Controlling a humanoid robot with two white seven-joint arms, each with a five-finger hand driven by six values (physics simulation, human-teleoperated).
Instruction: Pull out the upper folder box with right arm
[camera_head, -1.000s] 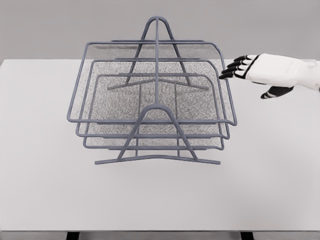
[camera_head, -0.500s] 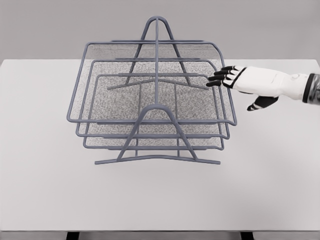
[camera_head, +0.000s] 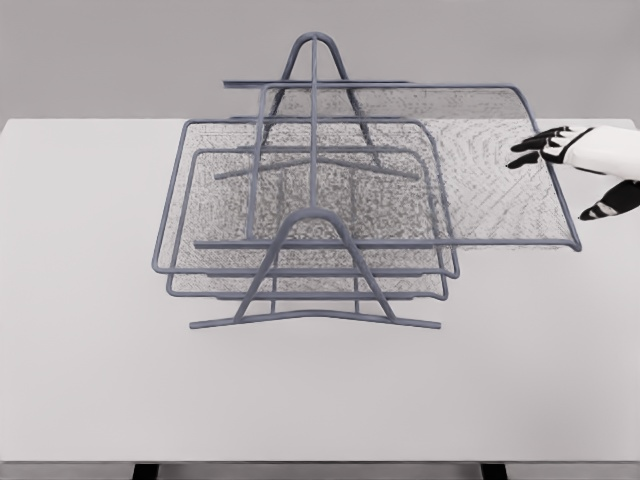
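The upper folder box (camera_head: 470, 180), a grey wire-mesh tray, sticks out well to the right of the three-tier rack (camera_head: 314, 215), with its left part still under the top rails. My right hand (camera_head: 557, 183) comes in from the right edge. Its black fingertips (camera_head: 528, 152) reach over the tray's right rim, with the thumb (camera_head: 605, 208) outside and lower, so the rim sits between them. The rest of the arm is cut off by the picture's edge.
The middle tray (camera_head: 300, 270) and lower tray (camera_head: 300, 294) sit pushed in on the rack. The rack stands on a white table (camera_head: 100, 380), whose right edge lies close to the hand.
The right hand reached left to the top tray's right rim, then moved back right. The tray slid out to the right with it, while the other two trays stayed put.
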